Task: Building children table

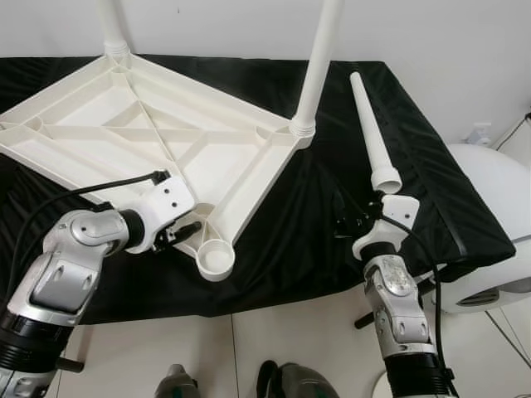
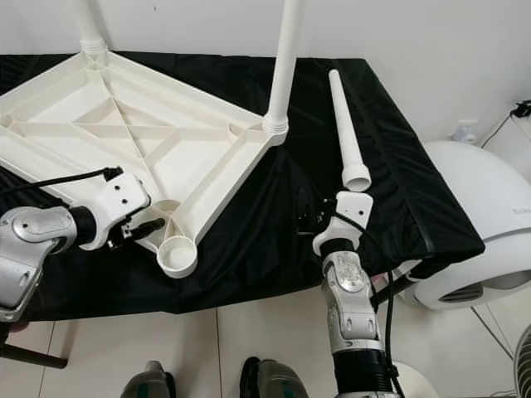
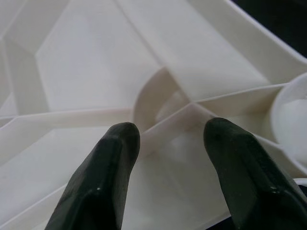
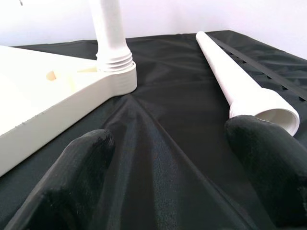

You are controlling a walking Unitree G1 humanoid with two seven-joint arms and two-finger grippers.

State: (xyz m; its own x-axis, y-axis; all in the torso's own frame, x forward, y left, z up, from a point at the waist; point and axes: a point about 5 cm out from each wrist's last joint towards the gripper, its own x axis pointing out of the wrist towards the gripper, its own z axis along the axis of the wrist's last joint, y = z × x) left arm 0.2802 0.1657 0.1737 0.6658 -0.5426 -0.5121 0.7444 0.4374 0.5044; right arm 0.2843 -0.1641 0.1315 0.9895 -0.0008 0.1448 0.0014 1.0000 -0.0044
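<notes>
A white plastic tabletop [image 1: 217,162] lies upside down on the black cloth, ribs facing up. Two white legs stand screwed into it, one at the far left corner [image 1: 112,29] and one at the right corner [image 1: 317,66]. The near corner socket [image 1: 216,259] has no leg in it. A loose leg [image 1: 369,124] lies on the cloth to the right, wide end toward me. My left gripper [image 1: 178,235] is open at the tabletop's near edge, its fingers [image 3: 108,167] over the ribs beside the socket [image 3: 292,115]. My right gripper [image 4: 170,136] is open on the cloth, just short of the loose leg [image 4: 235,81].
The black cloth [image 1: 290,240] covers a table whose front edge runs close to me, with pale floor tiles [image 1: 290,332] below. A white rounded appliance [image 1: 489,191] stands at the right, off the table's corner. A white wall closes the back.
</notes>
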